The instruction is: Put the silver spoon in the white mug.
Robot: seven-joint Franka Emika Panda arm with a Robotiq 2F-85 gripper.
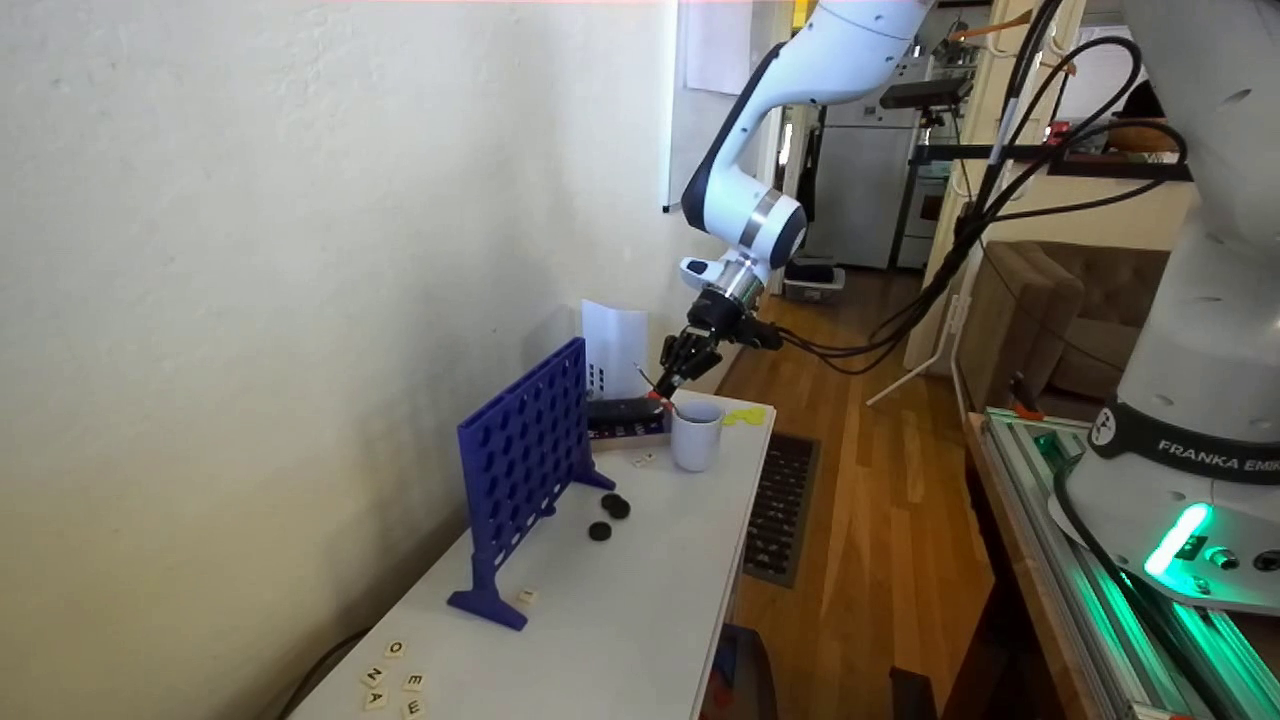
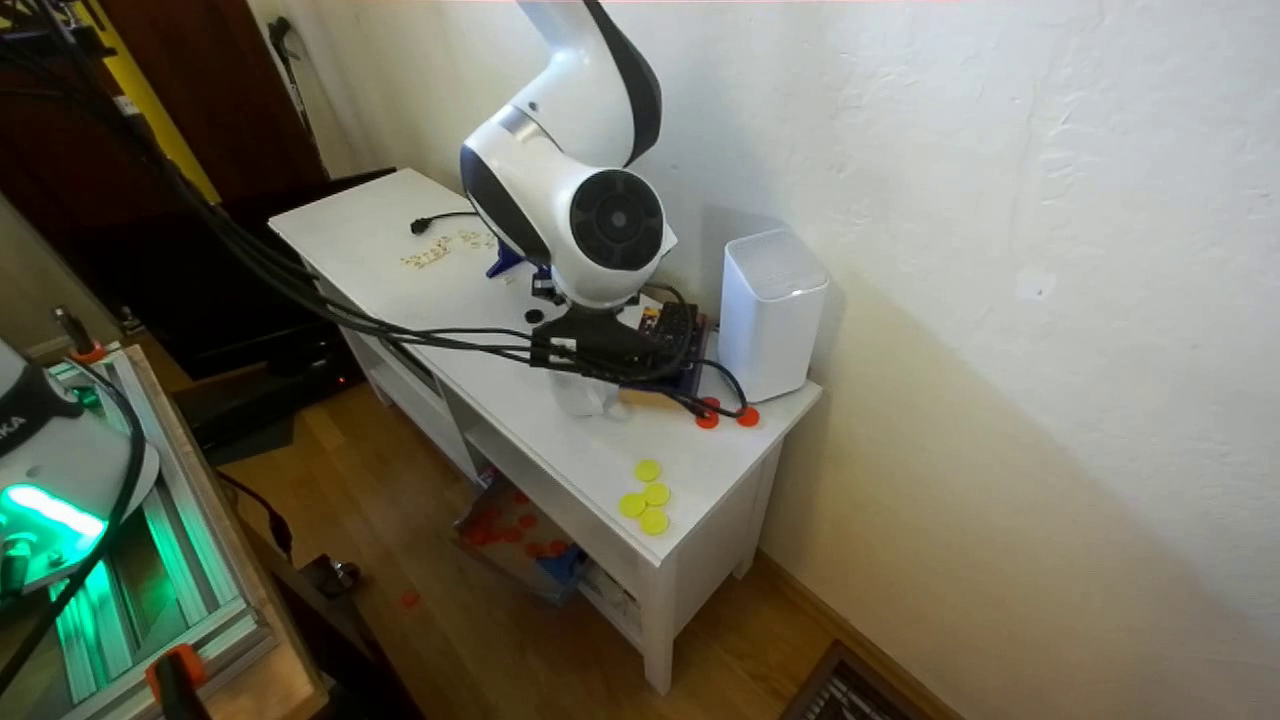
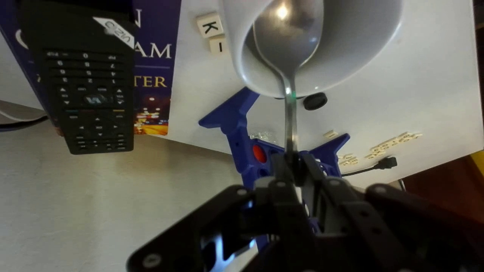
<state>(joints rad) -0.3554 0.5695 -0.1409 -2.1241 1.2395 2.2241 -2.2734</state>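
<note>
The white mug (image 1: 696,440) stands upright near the far end of the white table in an exterior view. In another exterior view the mug (image 2: 582,394) is partly hidden by the arm and cables. In the wrist view the silver spoon (image 3: 289,41) has its bowl within the outline of the mug's opening (image 3: 349,45), and its handle crosses the rim. I cannot tell how deep the bowl sits. My gripper (image 3: 297,162) is shut on the end of the spoon's handle. In an exterior view the gripper (image 1: 667,385) is above and beside the mug.
A blue grid game board (image 1: 525,455) stands along the wall. A black remote (image 3: 89,87) lies on a book beside the mug. A white boxy object (image 2: 770,315) stands at the table's corner. Dark discs (image 1: 600,531), yellow discs (image 2: 653,495) and letter tiles lie on the table.
</note>
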